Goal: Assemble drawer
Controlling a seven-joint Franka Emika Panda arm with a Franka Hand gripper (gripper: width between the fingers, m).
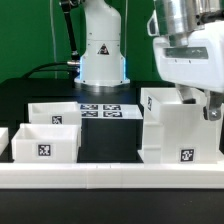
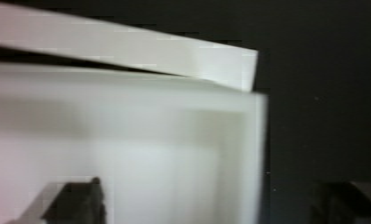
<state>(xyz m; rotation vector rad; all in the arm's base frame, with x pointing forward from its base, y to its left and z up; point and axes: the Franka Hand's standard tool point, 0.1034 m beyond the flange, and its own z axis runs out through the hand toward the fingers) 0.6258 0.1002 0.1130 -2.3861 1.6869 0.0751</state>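
The drawer's large white cube-shaped shell [image 1: 178,128] stands at the exterior view's right, with a tag low on its front. Two small white trays lie at the left, one behind [image 1: 56,114] and one in front [image 1: 44,143], each with a tag. My gripper [image 1: 201,104] hangs over the shell's top right edge. In the wrist view the shell's wall [image 2: 164,140] fills only the left part of the space between my two dark fingers [image 2: 68,204], which stand wide apart. The gripper [image 2: 208,208] is open, with one finger over the white wall and the other over the dark table.
The marker board [image 1: 101,110] lies flat in front of the robot base [image 1: 101,55]. A long white border wall [image 1: 110,176] runs along the front of the black table. Another white part shows at the far left edge [image 1: 3,141].
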